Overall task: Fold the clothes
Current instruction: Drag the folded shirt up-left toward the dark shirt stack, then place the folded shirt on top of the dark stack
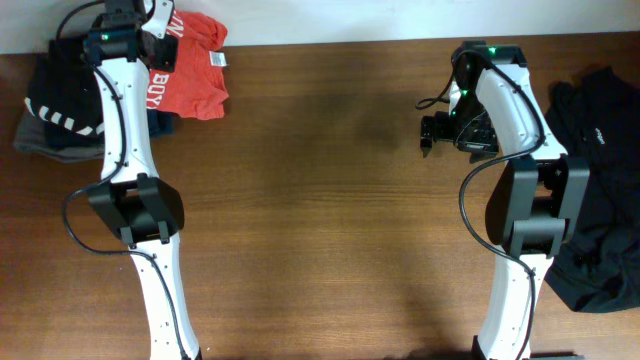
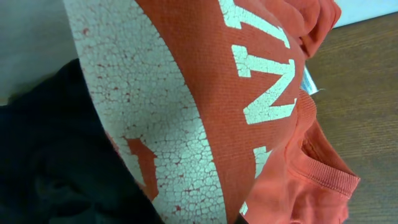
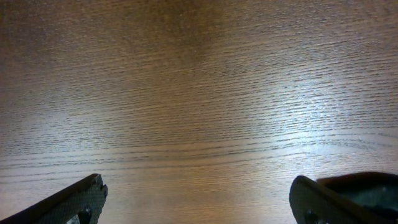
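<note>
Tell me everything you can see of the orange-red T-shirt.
The orange-red T-shirt lies bunched at the table's far left part, not yet folded. It looks like soft cotton knit, with large cracked white lettering, a ribbed collar and a small white label. Its left edge overlaps the dark folded pile. The left claw, shut, appears to pinch its fabric near that edge.

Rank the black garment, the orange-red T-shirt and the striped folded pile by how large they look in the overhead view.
1. black garment: clearly largest.
2-3. orange-red T-shirt and dark striped folded pile: look alike, both partly hidden by the left arm, so unranked.
</note>
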You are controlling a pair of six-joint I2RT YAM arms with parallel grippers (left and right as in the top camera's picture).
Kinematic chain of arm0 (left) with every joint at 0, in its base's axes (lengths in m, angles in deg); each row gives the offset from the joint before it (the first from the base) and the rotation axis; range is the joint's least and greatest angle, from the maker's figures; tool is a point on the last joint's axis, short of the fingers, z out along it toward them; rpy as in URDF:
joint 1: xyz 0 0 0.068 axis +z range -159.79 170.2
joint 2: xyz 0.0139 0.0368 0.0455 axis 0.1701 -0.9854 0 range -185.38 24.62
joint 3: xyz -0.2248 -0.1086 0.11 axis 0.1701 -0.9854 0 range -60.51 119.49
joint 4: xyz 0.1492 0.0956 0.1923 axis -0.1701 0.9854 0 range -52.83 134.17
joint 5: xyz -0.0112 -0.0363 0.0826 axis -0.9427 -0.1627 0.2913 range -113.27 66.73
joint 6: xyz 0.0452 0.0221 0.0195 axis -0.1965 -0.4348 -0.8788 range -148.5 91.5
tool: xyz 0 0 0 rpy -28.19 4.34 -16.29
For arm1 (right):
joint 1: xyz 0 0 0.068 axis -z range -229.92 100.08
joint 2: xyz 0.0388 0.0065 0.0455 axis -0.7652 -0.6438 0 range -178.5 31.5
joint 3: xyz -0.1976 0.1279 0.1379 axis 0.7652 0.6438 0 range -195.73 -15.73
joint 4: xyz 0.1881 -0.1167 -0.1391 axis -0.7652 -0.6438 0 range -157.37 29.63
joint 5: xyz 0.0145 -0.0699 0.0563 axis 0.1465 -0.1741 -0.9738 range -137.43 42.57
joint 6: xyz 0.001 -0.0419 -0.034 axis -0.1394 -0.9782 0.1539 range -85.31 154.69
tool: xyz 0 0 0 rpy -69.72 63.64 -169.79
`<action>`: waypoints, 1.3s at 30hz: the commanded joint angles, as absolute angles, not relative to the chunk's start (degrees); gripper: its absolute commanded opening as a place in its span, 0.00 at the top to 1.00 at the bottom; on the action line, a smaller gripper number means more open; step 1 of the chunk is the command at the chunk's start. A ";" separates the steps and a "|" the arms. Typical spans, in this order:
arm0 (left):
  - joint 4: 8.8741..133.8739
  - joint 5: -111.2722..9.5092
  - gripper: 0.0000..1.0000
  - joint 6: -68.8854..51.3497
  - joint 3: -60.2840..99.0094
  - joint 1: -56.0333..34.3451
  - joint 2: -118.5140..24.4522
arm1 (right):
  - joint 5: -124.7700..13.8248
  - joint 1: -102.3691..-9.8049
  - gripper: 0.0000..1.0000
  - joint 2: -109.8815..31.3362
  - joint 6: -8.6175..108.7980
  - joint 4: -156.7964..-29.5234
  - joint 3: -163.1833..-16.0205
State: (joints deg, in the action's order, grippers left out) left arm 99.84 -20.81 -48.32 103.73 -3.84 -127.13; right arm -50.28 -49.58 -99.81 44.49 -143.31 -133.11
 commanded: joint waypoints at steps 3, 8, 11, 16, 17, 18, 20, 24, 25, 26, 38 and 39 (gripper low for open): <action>99.60 -19.28 1.00 -48.97 108.58 -3.88 -126.38 | -49.98 -49.52 0.01 -100.02 43.90 -143.09 -134.11; 99.56 -14.42 1.00 -48.97 109.17 -3.42 -126.38 | -49.98 -49.52 0.01 -100.02 43.90 -143.14 -134.11; 99.54 -13.99 1.00 -48.93 109.17 -2.37 -126.38 | -50.00 -49.52 0.01 -100.02 43.93 -143.14 -134.11; 99.32 -13.99 1.00 -48.73 109.17 -0.21 -126.38 | -50.00 -49.52 0.01 -100.02 43.95 -143.57 -134.11; 99.32 -13.97 1.00 -48.73 109.19 0.23 -126.38 | -50.00 -49.52 0.01 -100.02 43.95 -143.73 -134.11; 99.32 -13.97 1.00 -48.73 109.30 0.62 -126.38 | -50.02 -49.54 0.01 -100.02 43.95 -143.79 -134.11; 99.36 -13.99 1.00 -48.73 109.54 1.28 -126.25 | -50.02 -49.52 0.01 -100.02 43.97 -143.79 -134.11; 99.34 -13.99 1.00 -48.76 109.57 1.87 -124.81 | -50.00 -49.52 0.01 -100.02 43.97 -143.75 -134.11; 99.34 -13.99 1.00 -48.73 109.57 1.89 -124.44 | -50.02 -49.52 0.01 -100.02 43.97 -143.73 -134.11; 99.32 -13.99 1.00 -48.76 109.57 1.89 -123.91 | -50.02 -49.54 0.01 -100.02 43.97 -143.73 -134.11; 98.97 -13.94 1.00 -48.78 109.57 3.50 -121.90 | -50.02 -49.54 0.01 -100.02 43.97 -145.06 -134.11; 98.90 -13.88 1.00 -48.78 109.57 3.53 -121.77 | -50.02 -49.54 0.01 -100.02 44.04 -145.06 -134.11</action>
State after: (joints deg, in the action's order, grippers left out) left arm 99.89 -15.28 -48.49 107.51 2.24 -126.43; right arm -50.28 -49.58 -99.81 44.12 -144.69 -133.11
